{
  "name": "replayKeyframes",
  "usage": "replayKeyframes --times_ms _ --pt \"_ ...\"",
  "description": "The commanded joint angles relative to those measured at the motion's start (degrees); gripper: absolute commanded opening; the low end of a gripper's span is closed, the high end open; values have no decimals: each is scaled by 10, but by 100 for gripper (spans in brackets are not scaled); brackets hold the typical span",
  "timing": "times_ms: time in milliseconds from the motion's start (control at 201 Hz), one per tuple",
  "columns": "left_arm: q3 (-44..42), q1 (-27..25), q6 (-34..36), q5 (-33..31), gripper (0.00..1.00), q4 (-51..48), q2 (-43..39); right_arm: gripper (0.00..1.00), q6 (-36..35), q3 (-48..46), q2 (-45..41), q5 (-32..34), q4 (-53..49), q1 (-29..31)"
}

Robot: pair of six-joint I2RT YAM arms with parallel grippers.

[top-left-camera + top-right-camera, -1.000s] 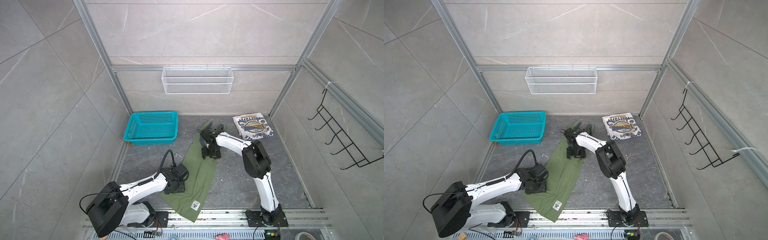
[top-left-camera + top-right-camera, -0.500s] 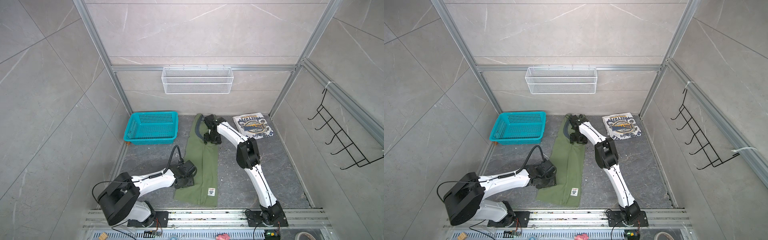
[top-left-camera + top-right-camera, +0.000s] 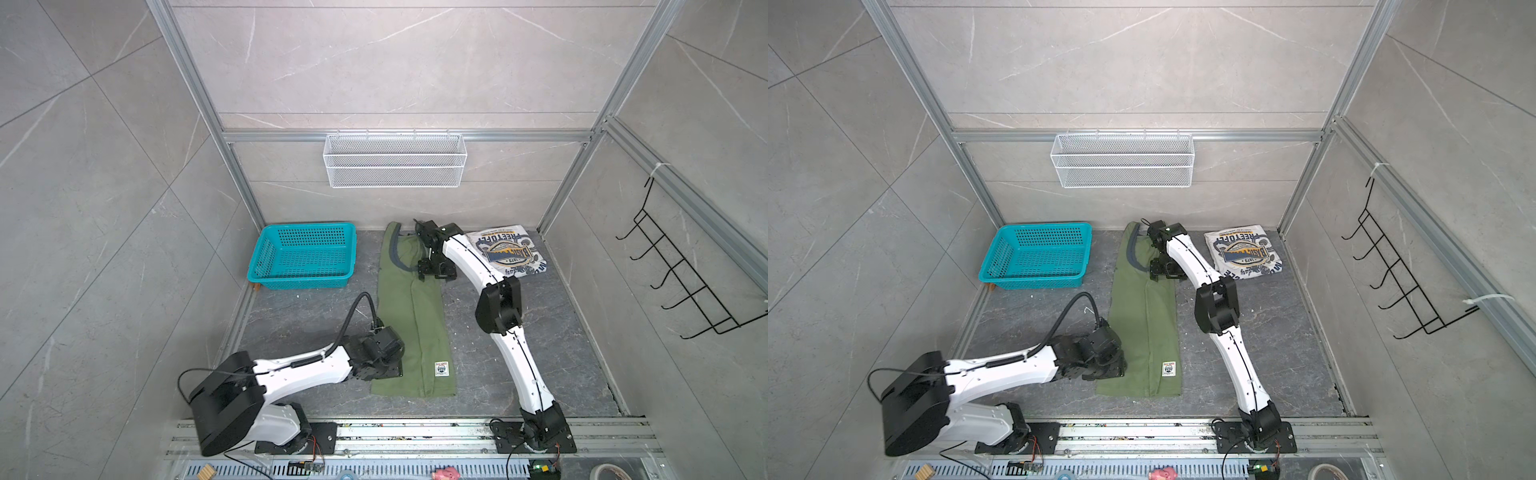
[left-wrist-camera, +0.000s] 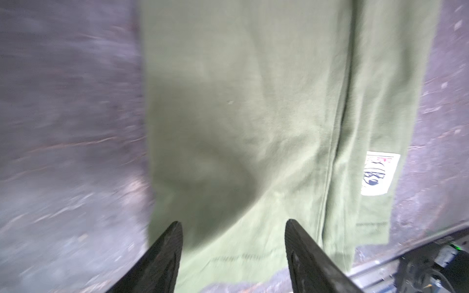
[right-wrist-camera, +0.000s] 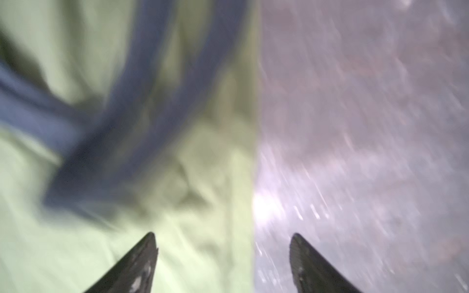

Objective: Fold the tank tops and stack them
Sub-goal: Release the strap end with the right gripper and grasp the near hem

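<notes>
1. Green tank top [image 3: 411, 316]: folded into a long thin strip, flat on the desk in the middle, dark trim at the far end, small white tag near the close end.
2. White tank top [image 3: 507, 253]: folded small, flat by the far right corner, blue-and-yellow print up.

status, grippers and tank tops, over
Left gripper open, right gripper open, both empty. Olive tank top folded lengthwise, flat. White tank top folded, far right. Nothing blocking.

Teal basket [image 3: 301, 280], white wire shelf [image 3: 395, 162], black hook rack [image 3: 681, 286]; grey stone floor [image 3: 561, 332]
</notes>
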Motion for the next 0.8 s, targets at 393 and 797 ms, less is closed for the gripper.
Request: replayKeyframes --times_ms 393,797 --pt "-102 4 -21 45 63 -67 -107 73 125 -813 -600 -194 373 15" --pt "-121 2 -30 100 50 -2 -71 58 297 -1065 -725 -277 536 112"
